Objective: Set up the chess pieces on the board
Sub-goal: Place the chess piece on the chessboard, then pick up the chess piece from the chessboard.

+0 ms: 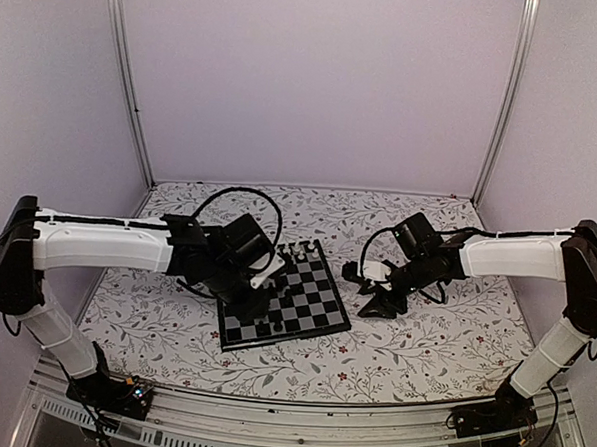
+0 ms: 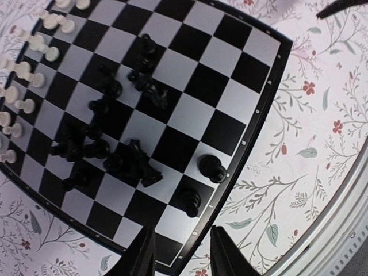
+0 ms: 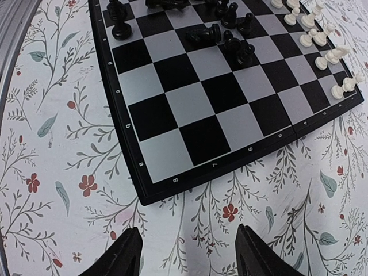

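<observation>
The white pieces (image 2: 26, 69) stand ranked along 1 edge of the board (image 2: 230, 103). The black pieces (image 2: 115, 155) lie heaped mid-board, likely awaiting sorting, and only 2 stand on the opposite edge row. The left pincer (image 2: 181, 256), parted and empty, hangs above that edge with those 2 just ahead. The right pincer (image 3: 190, 253), wide and empty, hovers over the desk (image 3: 57, 172) beside the board.
</observation>
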Robot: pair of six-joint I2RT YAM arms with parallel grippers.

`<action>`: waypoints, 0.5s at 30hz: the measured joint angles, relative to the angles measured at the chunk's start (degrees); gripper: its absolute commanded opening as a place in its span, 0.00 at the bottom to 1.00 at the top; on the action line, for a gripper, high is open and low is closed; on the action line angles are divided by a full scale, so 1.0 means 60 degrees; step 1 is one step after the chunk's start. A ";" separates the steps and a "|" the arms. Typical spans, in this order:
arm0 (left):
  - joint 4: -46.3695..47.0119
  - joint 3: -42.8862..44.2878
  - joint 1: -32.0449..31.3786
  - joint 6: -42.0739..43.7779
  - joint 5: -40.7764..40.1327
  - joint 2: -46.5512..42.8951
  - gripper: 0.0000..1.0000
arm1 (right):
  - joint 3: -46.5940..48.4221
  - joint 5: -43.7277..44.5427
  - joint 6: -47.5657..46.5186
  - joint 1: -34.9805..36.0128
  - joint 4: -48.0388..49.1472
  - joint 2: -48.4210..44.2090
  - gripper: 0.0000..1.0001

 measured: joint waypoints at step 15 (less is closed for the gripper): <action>0.0718 -0.0554 0.2091 -0.0219 -0.0903 -0.0455 0.38 | 0.0000 -0.0040 0.0000 0.0007 -0.0073 0.0000 0.58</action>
